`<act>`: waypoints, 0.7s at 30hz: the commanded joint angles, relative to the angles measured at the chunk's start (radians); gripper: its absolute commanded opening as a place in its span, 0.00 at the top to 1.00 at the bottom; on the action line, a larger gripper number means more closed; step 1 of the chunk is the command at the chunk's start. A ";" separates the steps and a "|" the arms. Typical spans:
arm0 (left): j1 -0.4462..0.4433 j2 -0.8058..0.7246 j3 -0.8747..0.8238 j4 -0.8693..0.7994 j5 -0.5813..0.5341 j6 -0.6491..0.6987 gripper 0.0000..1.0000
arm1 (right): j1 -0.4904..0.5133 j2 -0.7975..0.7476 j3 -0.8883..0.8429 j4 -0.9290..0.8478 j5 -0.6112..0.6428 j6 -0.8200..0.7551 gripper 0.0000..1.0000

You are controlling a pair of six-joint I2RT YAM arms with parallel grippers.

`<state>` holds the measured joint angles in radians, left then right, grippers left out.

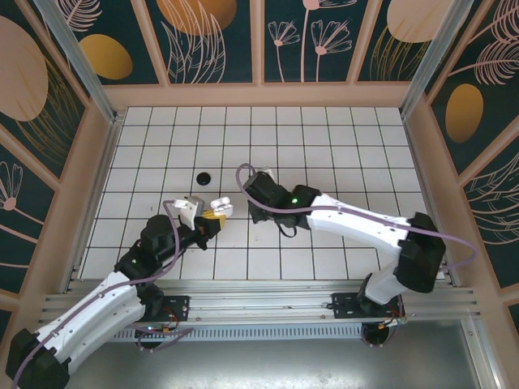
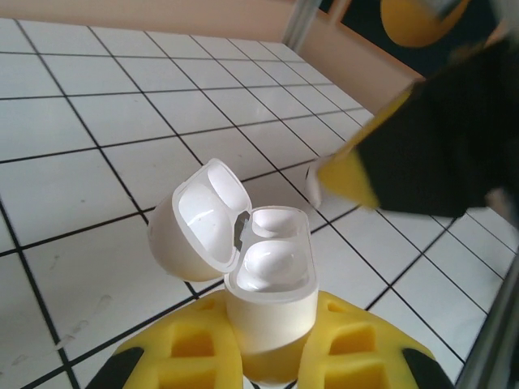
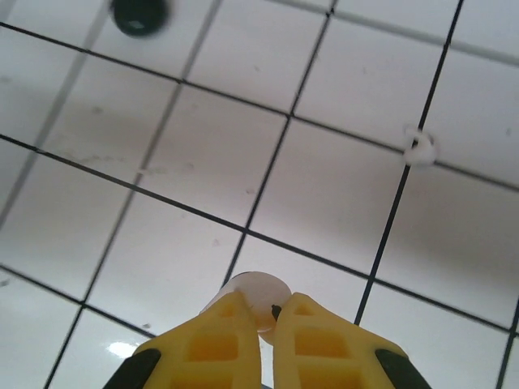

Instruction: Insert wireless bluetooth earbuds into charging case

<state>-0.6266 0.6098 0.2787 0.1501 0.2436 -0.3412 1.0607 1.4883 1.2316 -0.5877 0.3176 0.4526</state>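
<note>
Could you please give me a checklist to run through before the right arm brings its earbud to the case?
1. Open lid on the case: ok.
2. Hold on case by left jaws: ok, clamped between them.
3. White earbud pinched in right jaws: ok.
4. Free sockets: cannot tell; they look empty but glossy.
5. Held earbud above case: not ok; bare tiles lie beneath it.
6. Held earbud turned to fit: cannot tell.
</note>
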 commanded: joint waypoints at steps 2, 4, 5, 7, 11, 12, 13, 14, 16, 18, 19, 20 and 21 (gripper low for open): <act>0.007 0.046 0.045 0.104 0.110 0.038 1.00 | 0.025 -0.111 -0.008 0.044 0.017 -0.157 1.00; 0.007 0.072 0.047 0.133 0.129 0.041 1.00 | 0.038 -0.154 -0.007 0.071 0.015 -0.196 1.00; 0.007 0.079 0.048 0.144 0.134 0.043 1.00 | 0.042 -0.170 -0.006 0.084 0.014 -0.213 1.00; 0.007 0.094 0.049 0.170 0.144 0.052 1.00 | 0.062 -0.202 -0.008 0.115 0.009 -0.261 1.00; 0.007 0.114 0.061 0.186 0.163 0.084 1.00 | 0.120 -0.229 -0.004 0.156 0.027 -0.361 1.00; 0.006 0.117 0.069 0.183 0.170 0.090 1.00 | 0.134 -0.228 0.005 0.159 0.044 -0.379 1.00; 0.007 0.120 0.075 0.182 0.178 0.096 1.00 | 0.148 -0.227 0.009 0.168 0.062 -0.393 1.00; 0.006 0.121 0.077 0.184 0.188 0.099 1.00 | 0.158 -0.228 0.008 0.181 0.079 -0.405 1.00; 0.006 0.116 0.075 0.206 0.217 0.103 1.00 | 0.183 -0.229 -0.008 0.226 0.117 -0.436 1.00; 0.007 0.104 0.068 0.239 0.240 0.099 1.00 | 0.204 -0.225 -0.031 0.276 0.151 -0.467 1.00; 0.007 0.094 0.060 0.255 0.244 0.096 1.00 | 0.217 -0.225 -0.041 0.301 0.168 -0.486 1.00; 0.006 0.086 0.054 0.267 0.245 0.095 1.00 | 0.225 -0.224 -0.051 0.322 0.182 -0.501 1.00; 0.006 0.077 0.049 0.275 0.246 0.096 1.00 | 0.234 -0.223 -0.060 0.347 0.196 -0.518 1.00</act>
<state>-0.6266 0.7147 0.3229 0.3290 0.4465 -0.2630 1.2732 1.2720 1.2015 -0.3428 0.4343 0.0162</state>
